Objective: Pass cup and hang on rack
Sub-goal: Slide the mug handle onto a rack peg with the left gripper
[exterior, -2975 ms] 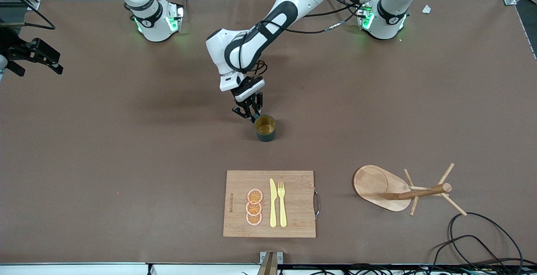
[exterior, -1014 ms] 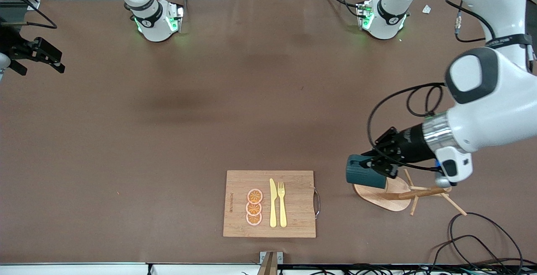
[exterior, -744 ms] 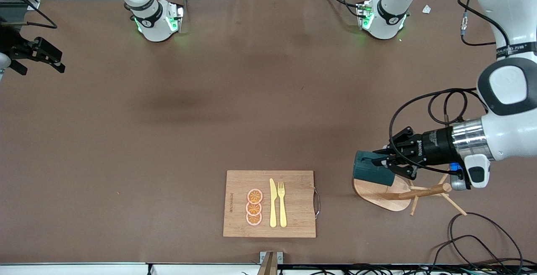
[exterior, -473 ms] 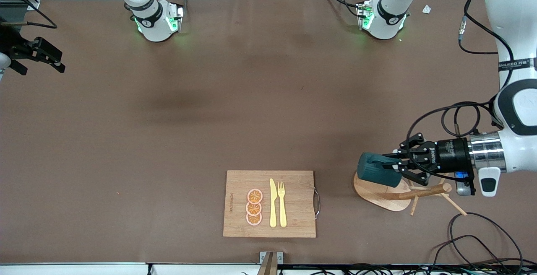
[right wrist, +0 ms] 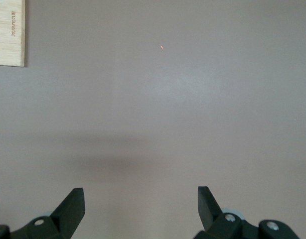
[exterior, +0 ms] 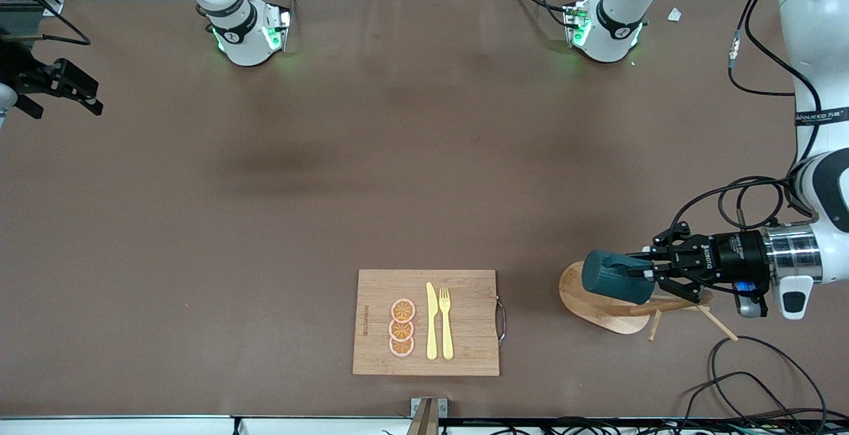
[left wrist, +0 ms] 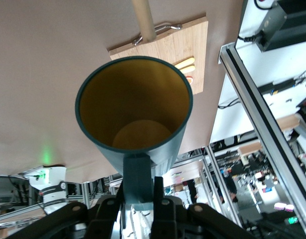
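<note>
The dark teal cup [exterior: 613, 277] hangs on its side in the air over the oval base of the wooden rack [exterior: 593, 306]. My left gripper [exterior: 649, 270] is shut on its small handle. The left wrist view looks into the cup's mustard-yellow inside [left wrist: 138, 119], with the left gripper [left wrist: 139, 188] clamped on the handle and the rack's post [left wrist: 143, 20] above the cup's rim. The rack stands near the front camera, toward the left arm's end of the table. My right gripper [exterior: 56, 87] waits open and empty at the right arm's end of the table, its open right gripper [right wrist: 140, 204] over bare table.
A bamboo cutting board [exterior: 464, 322] with orange slices, a yellow knife and a fork lies beside the rack, toward the table's middle. Its metal handle faces the rack. Black cables [exterior: 763, 382] loop on the table near the rack's pegs [exterior: 719, 325].
The left arm has carried the cup from the table's middle to the rack, and in the last second shifted it toward the post. The right arm has not moved.
</note>
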You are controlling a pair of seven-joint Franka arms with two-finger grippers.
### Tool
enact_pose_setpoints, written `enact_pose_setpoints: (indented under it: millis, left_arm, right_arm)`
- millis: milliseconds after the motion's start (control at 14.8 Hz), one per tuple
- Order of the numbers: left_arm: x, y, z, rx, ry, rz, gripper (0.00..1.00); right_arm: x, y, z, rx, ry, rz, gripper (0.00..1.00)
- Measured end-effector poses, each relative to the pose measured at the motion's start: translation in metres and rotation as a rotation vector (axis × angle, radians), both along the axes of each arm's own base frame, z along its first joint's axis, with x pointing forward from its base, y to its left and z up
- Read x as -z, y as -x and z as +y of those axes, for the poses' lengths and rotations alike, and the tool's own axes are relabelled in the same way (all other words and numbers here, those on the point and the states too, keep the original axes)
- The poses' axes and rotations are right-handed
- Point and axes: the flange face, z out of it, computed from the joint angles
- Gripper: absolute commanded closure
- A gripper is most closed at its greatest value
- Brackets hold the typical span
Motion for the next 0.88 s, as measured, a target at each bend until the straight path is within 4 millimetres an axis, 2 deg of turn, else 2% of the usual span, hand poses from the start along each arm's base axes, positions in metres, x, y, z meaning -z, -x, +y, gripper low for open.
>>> enact_pose_setpoints:
  millis: [541,879]
  left_arm:
    - [0.014,0.003,0.031,0.058,0.025,-0.079,0.99]
    - [0.022,0.002,0.044,0.066,0.069,-0.111,0.99]
  right_arm:
    - [0.000,0.000,0.000,0.000,0.000,0.000,0.00]
    - [0.000,0.000,0.000,0.000,0.000,0.000,0.00]
